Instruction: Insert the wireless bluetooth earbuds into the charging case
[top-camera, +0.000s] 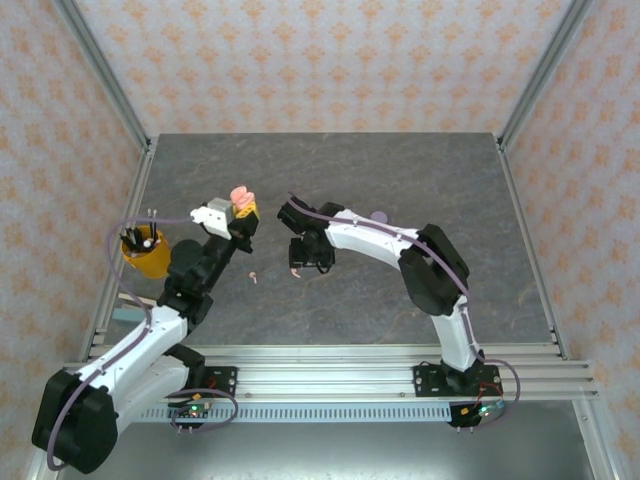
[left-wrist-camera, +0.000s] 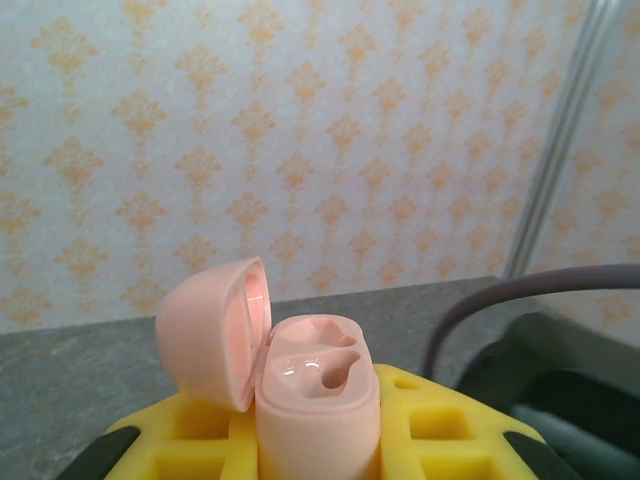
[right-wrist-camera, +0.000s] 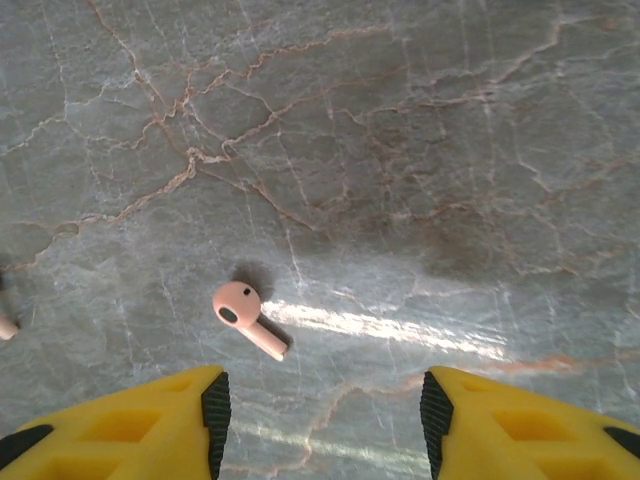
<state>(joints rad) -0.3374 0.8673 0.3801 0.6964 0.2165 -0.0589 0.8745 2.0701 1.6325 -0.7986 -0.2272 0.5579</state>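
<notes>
My left gripper is shut on the pale pink charging case and holds it upright above the table. The case's lid is swung open to the left, and both sockets show empty. From above, the case sits at the tip of the left gripper. My right gripper hangs open over the table, jaws wide with nothing between them. One pale pink earbud lies just ahead of its left finger. Another pink earbud shows at the left edge. In the top view one earbud lies at the right gripper's lower edge, the other between the grippers.
An orange cup with tools stands at the table's left side beside the left arm. A small purple round thing peeks out behind the right arm. Metal frame posts and patterned walls bound the grey stone table.
</notes>
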